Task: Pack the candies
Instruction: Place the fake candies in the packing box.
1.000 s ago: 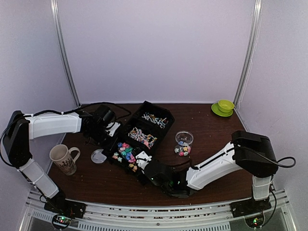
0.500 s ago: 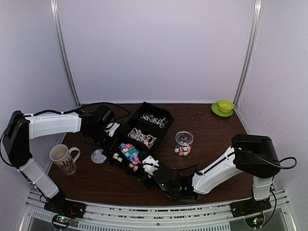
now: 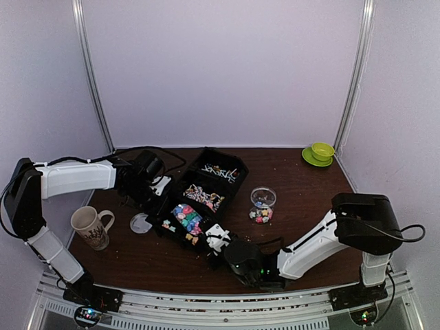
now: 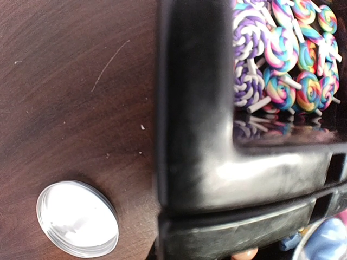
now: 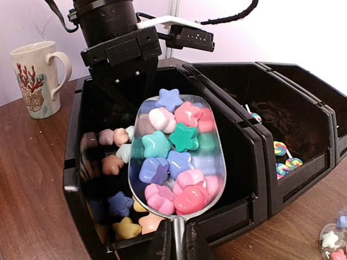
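A long black tray [image 3: 232,180] with three compartments lies slantwise on the table. Its near compartment holds star-shaped pastel candies [image 3: 184,218], the middle one swirl lollipops [image 4: 287,59], and the far one thin white stick candies [image 3: 221,172]. My right gripper [image 5: 181,238] is shut on the handle of a metal scoop [image 5: 176,157]. The scoop is heaped with pink, blue and green stars and hangs just above the near compartment. My left gripper [image 3: 157,189] is shut on the tray's far left rim [image 5: 81,97].
A small clear jar [image 3: 262,204] with a few candies stands right of the tray, and its round lid [image 4: 77,226] lies left of it. A patterned mug [image 3: 91,227] is near the left edge. A green cup on a saucer [image 3: 320,152] sits at the back right.
My right gripper has moved slightly to the right with the loaded scoop. The left arm has stayed put on the tray.
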`<action>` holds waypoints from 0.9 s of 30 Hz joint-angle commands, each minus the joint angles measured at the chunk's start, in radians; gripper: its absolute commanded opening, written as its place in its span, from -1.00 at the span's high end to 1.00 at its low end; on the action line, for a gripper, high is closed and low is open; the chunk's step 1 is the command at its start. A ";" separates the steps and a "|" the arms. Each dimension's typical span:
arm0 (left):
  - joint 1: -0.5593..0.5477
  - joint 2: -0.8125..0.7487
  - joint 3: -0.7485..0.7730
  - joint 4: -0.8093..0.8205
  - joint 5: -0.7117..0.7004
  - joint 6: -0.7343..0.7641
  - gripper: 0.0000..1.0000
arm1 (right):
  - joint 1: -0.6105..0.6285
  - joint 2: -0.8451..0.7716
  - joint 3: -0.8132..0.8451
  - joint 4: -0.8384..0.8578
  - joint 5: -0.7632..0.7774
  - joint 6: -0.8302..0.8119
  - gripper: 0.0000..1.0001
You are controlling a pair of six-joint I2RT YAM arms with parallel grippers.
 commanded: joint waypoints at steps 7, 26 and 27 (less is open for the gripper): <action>0.021 -0.033 0.068 0.118 0.050 -0.003 1.00 | -0.007 -0.096 -0.092 0.131 0.078 -0.061 1.00; 0.020 -0.024 0.071 0.109 0.053 -0.003 1.00 | -0.016 -0.389 -0.190 -0.082 0.132 -0.094 1.00; 0.020 -0.023 0.073 0.110 0.054 -0.003 1.00 | -0.020 -0.412 -0.200 -0.102 0.134 -0.089 1.00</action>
